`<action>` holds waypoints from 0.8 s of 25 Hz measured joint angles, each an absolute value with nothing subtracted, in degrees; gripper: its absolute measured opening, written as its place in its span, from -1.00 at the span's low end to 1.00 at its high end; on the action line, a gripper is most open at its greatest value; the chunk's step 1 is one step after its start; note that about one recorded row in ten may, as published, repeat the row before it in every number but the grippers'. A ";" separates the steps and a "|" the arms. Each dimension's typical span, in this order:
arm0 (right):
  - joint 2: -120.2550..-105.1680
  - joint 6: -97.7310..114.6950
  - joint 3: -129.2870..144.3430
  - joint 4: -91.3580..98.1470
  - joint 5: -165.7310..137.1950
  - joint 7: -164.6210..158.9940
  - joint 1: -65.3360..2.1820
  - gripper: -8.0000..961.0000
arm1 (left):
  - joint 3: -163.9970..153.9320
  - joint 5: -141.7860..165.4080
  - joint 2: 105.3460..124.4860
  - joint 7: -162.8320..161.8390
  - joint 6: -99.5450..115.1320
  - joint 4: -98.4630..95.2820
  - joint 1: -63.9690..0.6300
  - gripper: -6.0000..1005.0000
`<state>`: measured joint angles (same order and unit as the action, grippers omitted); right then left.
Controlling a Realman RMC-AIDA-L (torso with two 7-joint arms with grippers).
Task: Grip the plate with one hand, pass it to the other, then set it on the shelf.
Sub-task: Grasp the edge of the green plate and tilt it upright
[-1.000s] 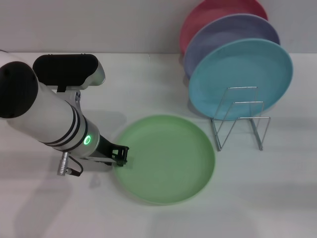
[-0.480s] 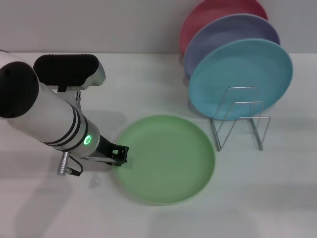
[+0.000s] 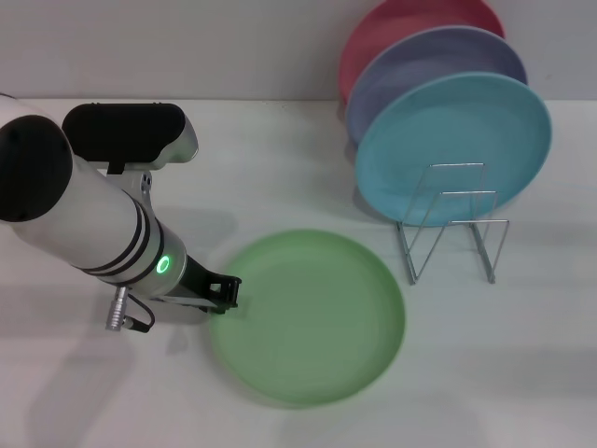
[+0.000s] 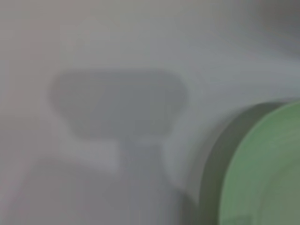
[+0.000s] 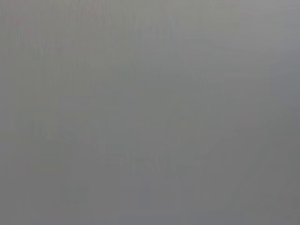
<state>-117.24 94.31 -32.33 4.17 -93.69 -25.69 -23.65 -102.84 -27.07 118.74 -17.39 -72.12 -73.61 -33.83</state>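
Note:
The light green plate [image 3: 312, 317] is in the middle of the white table, and its outline looks slightly blurred. My left gripper [image 3: 224, 293] is shut on its left rim, with the arm reaching in from the left. The left wrist view shows part of the plate [image 4: 267, 173] with a dark shadow under its edge. The wire shelf [image 3: 454, 224] stands to the right of the plate, its front loops holding nothing. My right gripper is out of view, and the right wrist view shows only plain grey.
Three plates stand on edge at the back of the shelf: light blue [image 3: 454, 149] in front, lavender [image 3: 420, 65] behind it, pink [image 3: 392, 23] at the rear. The white table [image 3: 280, 159] meets a wall behind.
The green plate has shifted toward me in the head view and looks larger. The left arm has barely moved.

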 joint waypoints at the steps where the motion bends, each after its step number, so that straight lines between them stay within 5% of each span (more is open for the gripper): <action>1: -117.24 94.31 -32.31 4.20 -93.68 -25.69 -23.64 0.21 | -102.87 -27.07 118.74 -17.34 -72.13 -73.70 -33.83 -0.81; 20: -117.24 94.40 -32.30 4.22 -93.69 -25.68 -23.56 0.21 | -100.30 -29.55 118.48 -12.47 -70.70 -74.89 -32.12 -0.91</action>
<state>-117.24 94.40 -32.30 4.22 -93.69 -25.68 -23.56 -100.30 -29.55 118.48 -12.47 -70.70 -74.89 -32.12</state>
